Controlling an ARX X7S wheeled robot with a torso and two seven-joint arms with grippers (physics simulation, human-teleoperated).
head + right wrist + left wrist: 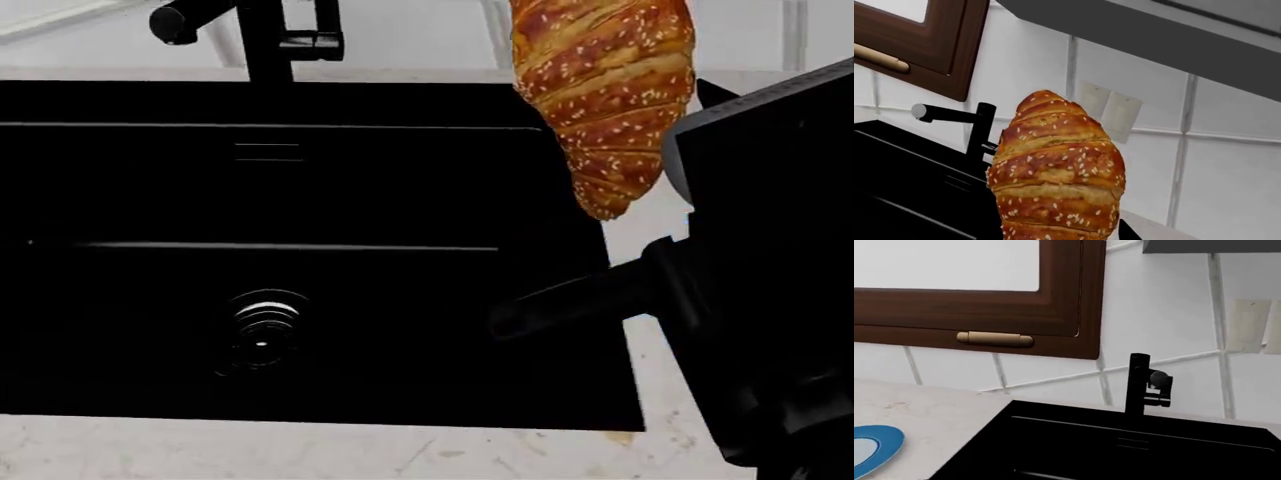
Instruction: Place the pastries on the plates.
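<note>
While the croissant (pixel 603 95) hangs in the air above the right edge of the black sink (pixel 160 330), the right gripper (pixel 747 300) shows only as a dark bulk beside it, and its fingers cannot be made out, so whether it is pinching the pastry is hard to say, though it probably is. From the right wrist camera the croissant (pixel 1057 185) fills the foreground, sesame-speckled, in front of the black tap (pixel 977 130) and the tiled wall (pixel 1227 165). On the counter (pixel 927 415) left of the sink lies the blue-rimmed plate (pixel 884 440). Neither the left gripper nor its fingers appear anywhere
</note>
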